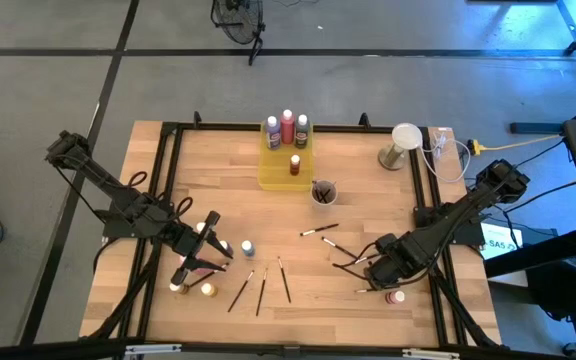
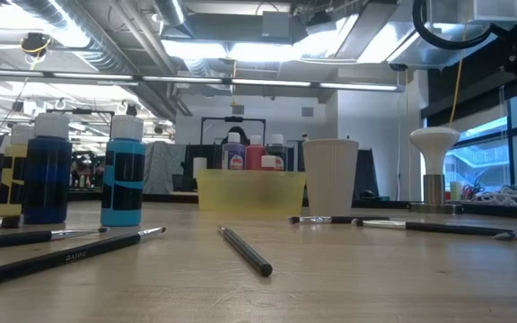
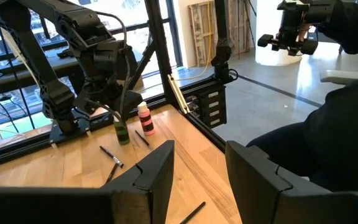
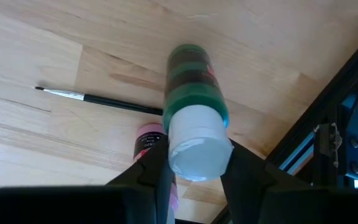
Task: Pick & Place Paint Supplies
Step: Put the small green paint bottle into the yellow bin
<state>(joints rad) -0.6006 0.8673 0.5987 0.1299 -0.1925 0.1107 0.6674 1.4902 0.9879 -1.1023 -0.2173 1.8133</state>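
Observation:
A green paint bottle (image 4: 190,81) with a white cap stands upright on the table near its right front; my right gripper (image 4: 194,158) (image 1: 380,268) is shut on it from above. In the high view the gripper hides it. A pink bottle (image 4: 148,140) (image 1: 396,297) stands close beside it, next to a thin dark brush (image 4: 98,99). At the left front my left gripper (image 3: 201,168) (image 1: 218,255) hovers open above the table with nothing between its fingers. Loose bottles (image 1: 248,247) (image 1: 208,290) stand beneath and beside it. My right gripper pinches the green bottle's white cap (image 4: 179,155) between its two fingers (image 4: 157,165), one on each side. The fingers come from above, pointing steeply down. The bottle stands upright below them with its base (image 3: 123,140) on the table.
A yellow tray (image 1: 273,175) at the far middle holds several bottles. A cup (image 1: 323,192) of brushes stands beside it. Brushes lie loose at the front middle (image 1: 261,290) and centre (image 1: 320,230). A white-topped stand (image 1: 403,140) sits at the far right, and a black frame rail (image 1: 433,230) edges the table.

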